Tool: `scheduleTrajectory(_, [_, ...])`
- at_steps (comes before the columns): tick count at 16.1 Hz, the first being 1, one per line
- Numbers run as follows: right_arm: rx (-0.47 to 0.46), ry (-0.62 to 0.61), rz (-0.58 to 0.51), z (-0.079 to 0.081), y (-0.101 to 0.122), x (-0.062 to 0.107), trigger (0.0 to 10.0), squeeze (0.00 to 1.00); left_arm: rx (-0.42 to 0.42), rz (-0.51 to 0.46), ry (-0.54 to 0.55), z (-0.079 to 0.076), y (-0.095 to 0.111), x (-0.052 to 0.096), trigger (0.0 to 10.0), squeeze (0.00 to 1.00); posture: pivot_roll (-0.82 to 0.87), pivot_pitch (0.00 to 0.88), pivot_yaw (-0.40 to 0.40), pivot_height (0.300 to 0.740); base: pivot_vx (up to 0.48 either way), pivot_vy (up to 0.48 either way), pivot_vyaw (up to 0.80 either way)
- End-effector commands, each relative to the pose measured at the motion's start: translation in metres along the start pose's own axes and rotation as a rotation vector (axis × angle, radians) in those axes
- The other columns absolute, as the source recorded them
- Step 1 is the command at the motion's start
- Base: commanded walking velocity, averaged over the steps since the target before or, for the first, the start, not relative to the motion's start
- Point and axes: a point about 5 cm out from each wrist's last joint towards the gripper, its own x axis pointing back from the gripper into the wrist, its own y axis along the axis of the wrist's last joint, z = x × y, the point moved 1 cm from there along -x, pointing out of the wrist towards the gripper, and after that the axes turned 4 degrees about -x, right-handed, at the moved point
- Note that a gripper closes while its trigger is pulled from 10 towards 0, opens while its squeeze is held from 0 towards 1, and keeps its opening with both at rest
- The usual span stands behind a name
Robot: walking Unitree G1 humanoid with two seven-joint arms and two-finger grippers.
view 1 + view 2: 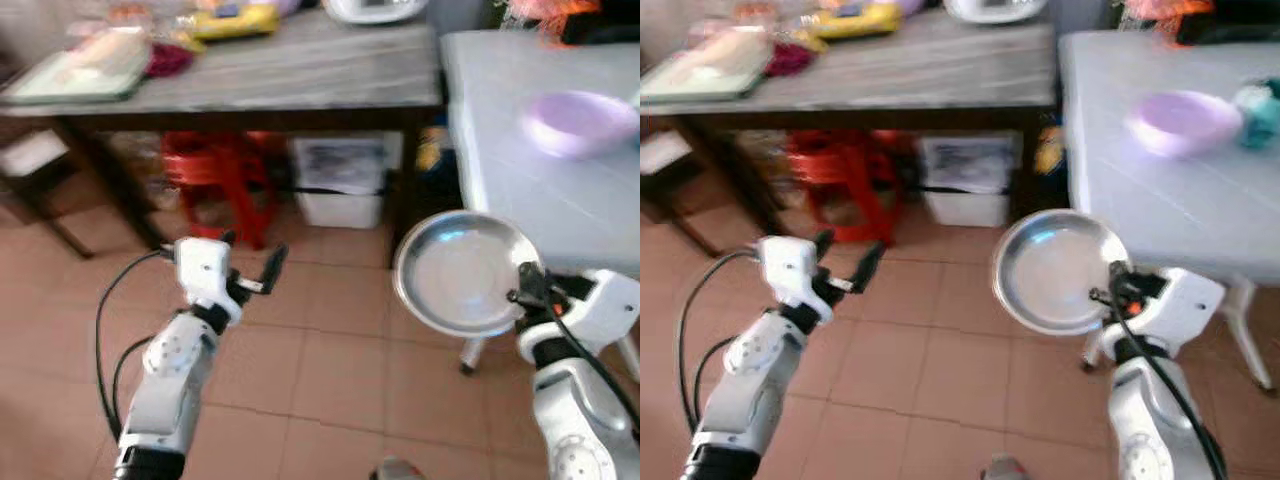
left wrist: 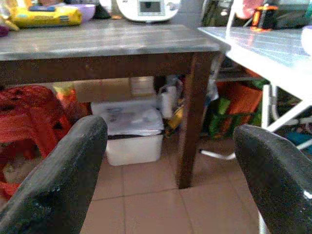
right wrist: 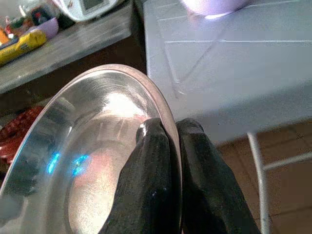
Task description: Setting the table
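Now, from the head, the right gripper carries a steel plate by its rim, tilted up just short of the white table, where a purple bowl already sits. The right wrist shows both fingers pinching that rim; the left wrist shows the left gripper spread wide and empty, so the plate looks yet to be set down.

Silver plate; lilac bowl; red stool; terracotta floor.
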Motion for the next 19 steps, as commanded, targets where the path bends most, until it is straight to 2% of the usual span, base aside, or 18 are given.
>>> scheduleTrajectory(1, [-0.015,0.032,-0.024,0.0084,0.0038,0.0006,10.0,0.00,-0.028,-0.002,0.013,0.0086,0.0035,0.0026,10.0,0.00,-0.18,0.127,0.095,0.740,0.368,0.000,0.41])
scheduleTrajectory(6, [-0.013,0.034,-0.025,0.0086,0.0032,0.0004,10.0,0.00,-0.027,0.000,0.012,0.0085,0.0029,0.0025,10.0,0.00,-0.18,0.123,0.095,0.740,0.358,0.000,0.59])
scheduleTrajectory(10, [-0.018,0.030,-0.021,0.0085,0.0023,0.0004,10.0,0.00,-0.027,0.001,0.006,0.0066,0.0024,0.0014,10.0,0.00,-0.18,0.124,0.097,0.740,0.350,0.000,0.00])
scheduleTrajectory(19, [-0.033,0.018,-0.014,0.0064,0.0007,0.0019,10.0,0.00,-0.025,0.008,-0.003,0.0044,0.0007,0.0025,10.0,0.00,-0.18,0.129,0.096,0.740,0.341,0.000,-0.63])
